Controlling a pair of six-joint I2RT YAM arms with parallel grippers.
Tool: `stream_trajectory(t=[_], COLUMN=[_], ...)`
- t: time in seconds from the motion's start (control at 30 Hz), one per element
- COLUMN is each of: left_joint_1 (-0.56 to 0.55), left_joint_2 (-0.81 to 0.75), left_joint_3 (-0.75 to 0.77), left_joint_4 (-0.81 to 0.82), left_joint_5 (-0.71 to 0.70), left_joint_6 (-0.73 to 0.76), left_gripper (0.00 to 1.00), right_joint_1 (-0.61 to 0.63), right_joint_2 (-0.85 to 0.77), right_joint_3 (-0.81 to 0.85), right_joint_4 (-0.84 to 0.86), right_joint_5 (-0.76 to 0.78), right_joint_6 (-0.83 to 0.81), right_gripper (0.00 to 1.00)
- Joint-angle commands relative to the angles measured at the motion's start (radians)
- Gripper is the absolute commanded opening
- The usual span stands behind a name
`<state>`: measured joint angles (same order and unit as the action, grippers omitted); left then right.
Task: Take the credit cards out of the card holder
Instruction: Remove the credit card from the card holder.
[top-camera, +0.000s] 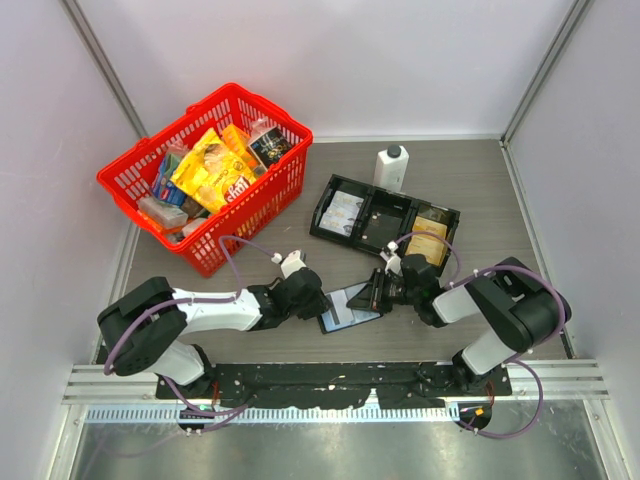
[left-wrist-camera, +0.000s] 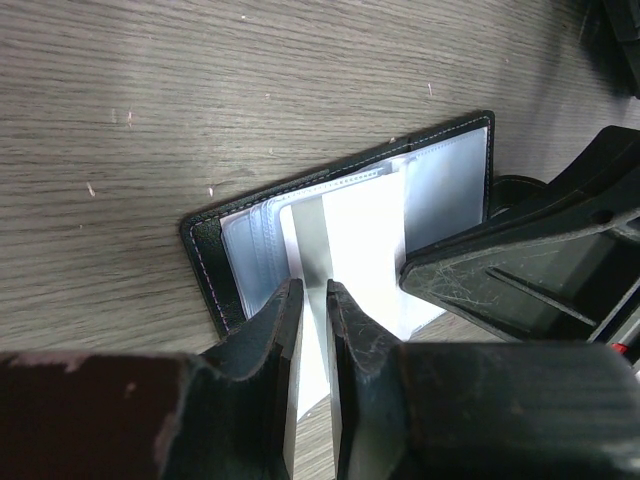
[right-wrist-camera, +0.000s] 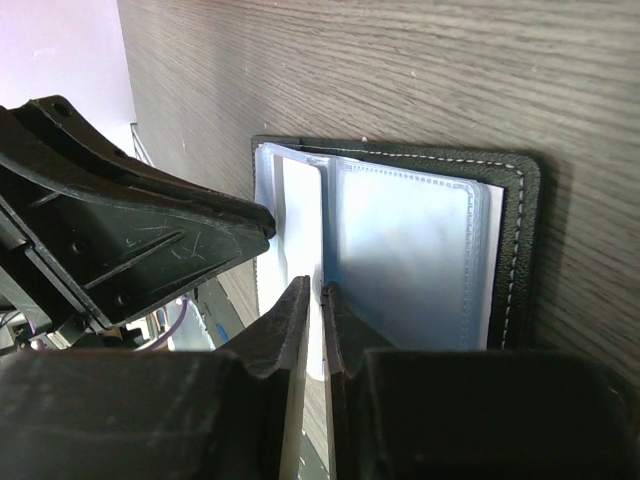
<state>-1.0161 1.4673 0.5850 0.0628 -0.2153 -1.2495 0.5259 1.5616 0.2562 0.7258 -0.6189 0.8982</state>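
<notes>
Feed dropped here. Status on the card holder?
Left hand closing over the open card holder. Right hand on a leaf. Pale card in its sleeve. Hands crowded.

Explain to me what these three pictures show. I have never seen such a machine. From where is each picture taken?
The machine is two robot arms, the left arm and the right arm, bolted at the near edge of a grey wood-grain table. One picture looks down from above; the other two come from a camera on each wrist, so each shows its own gripper. On the table are a red plastic basket of snack packets, a long black tray, a white bottle with a black cap and, between the arms, an open black bifold card holder. The left gripper is closing over it and the right gripper pinches a thin leaf of it; whether card or clear sleeve, I cannot tell.
</notes>
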Motion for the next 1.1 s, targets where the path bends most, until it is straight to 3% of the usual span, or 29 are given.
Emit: stream_trajectory(t=[0.0,0.43,0.7,1.07], left_joint_1=[-0.001,-0.003,0.002,0.014], left_joint_2=[0.033,0.036,0.033,0.059], left_joint_3=[-0.024,-0.024,-0.027,-0.028], left_joint_4=[-0.052,-0.047,-0.06,-0.057], left_joint_5=[0.028,0.034,0.031,0.054], left_joint_6=[0.002,0.004,-0.004,-0.007], left_gripper=[0.19,0.18,0.17,0.15], right_joint_1=[0.0,0.002,-0.024,-0.121], right_joint_2=[0.021,0.067,0.035,-0.08], right_joint_3=[0.018,0.038,0.015,0.003], right_joint_4=[0.038,0.06,0.072,-0.104], right_joint_5=[0.002,-0.015,-0.036,-0.067], right_joint_6=[0.004,0.01,0.011,-0.091], right_gripper=[0.15,0.19,0.06,0.05])
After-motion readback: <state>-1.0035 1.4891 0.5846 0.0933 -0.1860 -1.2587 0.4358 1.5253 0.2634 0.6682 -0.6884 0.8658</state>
